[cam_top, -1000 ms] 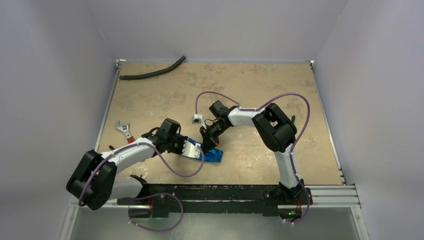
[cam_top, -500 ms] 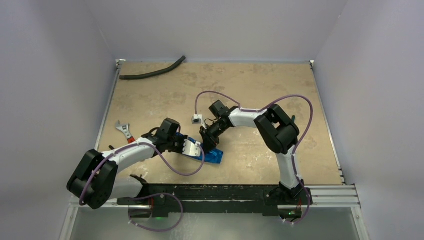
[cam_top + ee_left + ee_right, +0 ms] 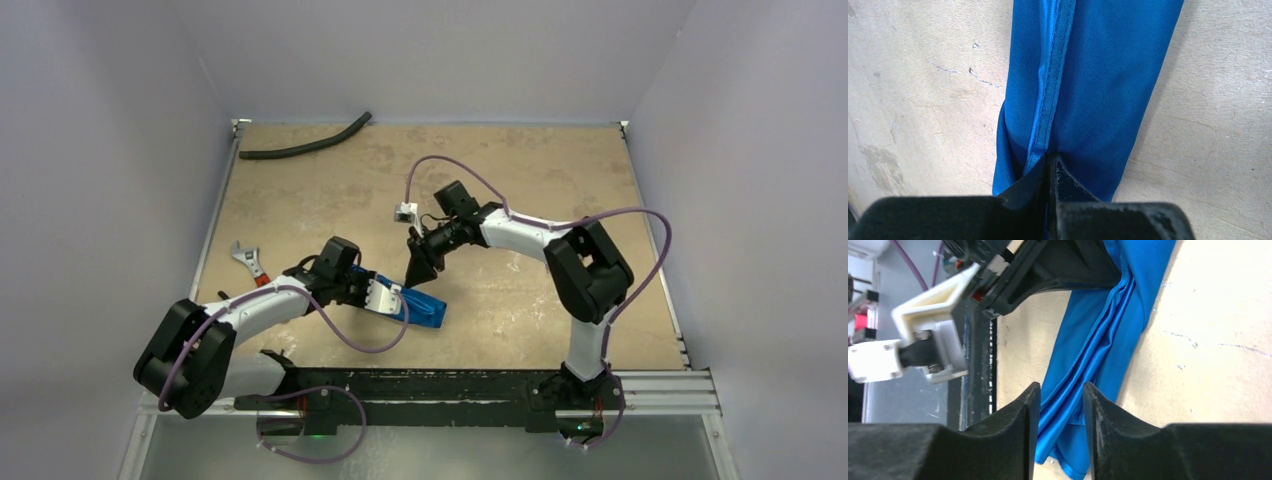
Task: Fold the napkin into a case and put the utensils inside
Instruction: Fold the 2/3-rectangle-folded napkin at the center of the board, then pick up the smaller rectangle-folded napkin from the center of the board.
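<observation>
The napkin (image 3: 426,309) is a shiny blue cloth folded into a narrow oblong, lying on the table near the front edge. My left gripper (image 3: 393,300) is shut on its left end, and the left wrist view shows the jaws (image 3: 1049,162) pinched on a hem of the cloth (image 3: 1098,75). My right gripper (image 3: 416,272) hangs just above and behind the napkin, apart from it. Its fingers (image 3: 1060,395) stand slightly open with nothing between them, the cloth (image 3: 1098,340) lying beyond them. The fork and spoon are out of view.
A silver wrench with a red handle (image 3: 248,260) lies left of my left arm. A long black hose (image 3: 305,145) lies at the back left. The black front rail (image 3: 420,385) runs just below the napkin.
My right gripper has let go of the napkin and drawn up and slightly back, its elbow swinging right. The left gripper and the napkin have stayed put.
</observation>
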